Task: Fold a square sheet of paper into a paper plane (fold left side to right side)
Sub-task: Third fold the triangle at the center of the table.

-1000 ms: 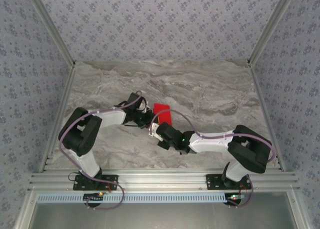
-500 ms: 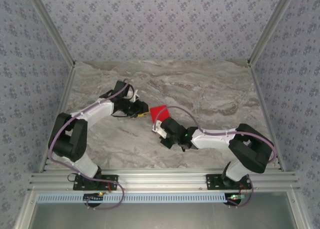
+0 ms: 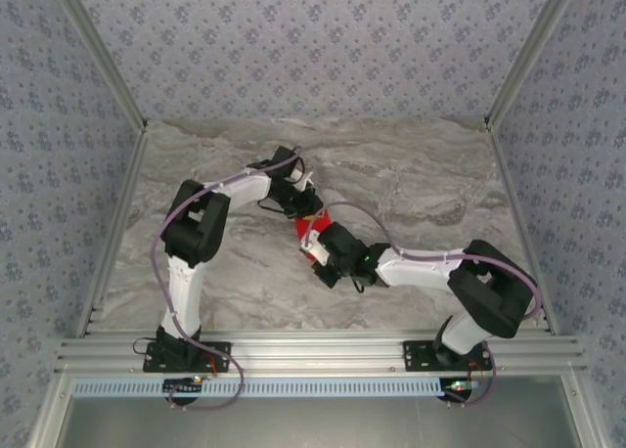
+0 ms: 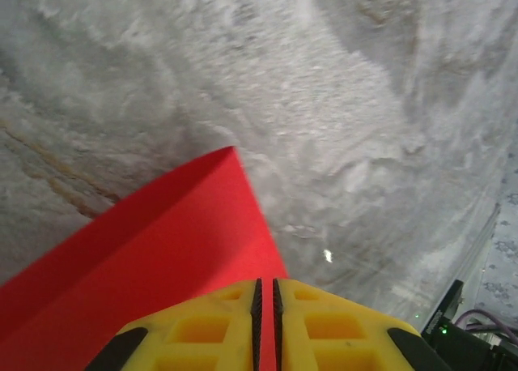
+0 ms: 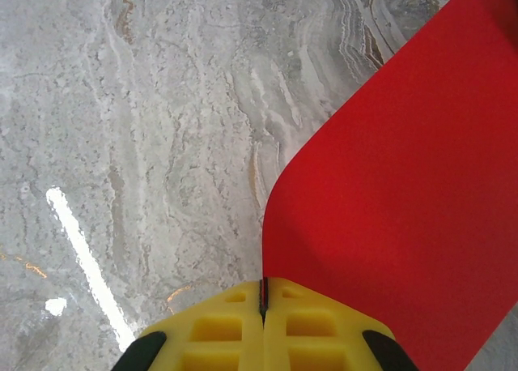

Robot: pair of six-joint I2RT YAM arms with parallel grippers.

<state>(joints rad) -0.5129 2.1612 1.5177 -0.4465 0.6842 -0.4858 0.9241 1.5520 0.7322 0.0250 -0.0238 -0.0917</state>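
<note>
left gripper (image 4: 265, 283): slightly open over the square sheet of paper (image 4: 162, 249)
right gripper (image 5: 262, 283): stretched toward 11 o'clock — pinching its edge
room: table (image 3: 430, 184), 2 o'clock

The left arm (image 3: 184, 272) and the right arm (image 3: 430, 268) are each showing smooth white link shells alternating with bulky black joint housings. A thin lilac cable (image 3: 155, 272) is looping along the left arm, and a second lilac cable (image 3: 352, 213) is trailing along the right. A small green light (image 3: 364, 263) is glowing on the right arm's black wrist. The left gripper (image 4: 265, 322) and the right gripper (image 5: 263, 306) are showing yellow moulded fingers with square recesses and black corners. Black base plates (image 3: 186, 356) are sitting at the bottom of the frame.
</note>
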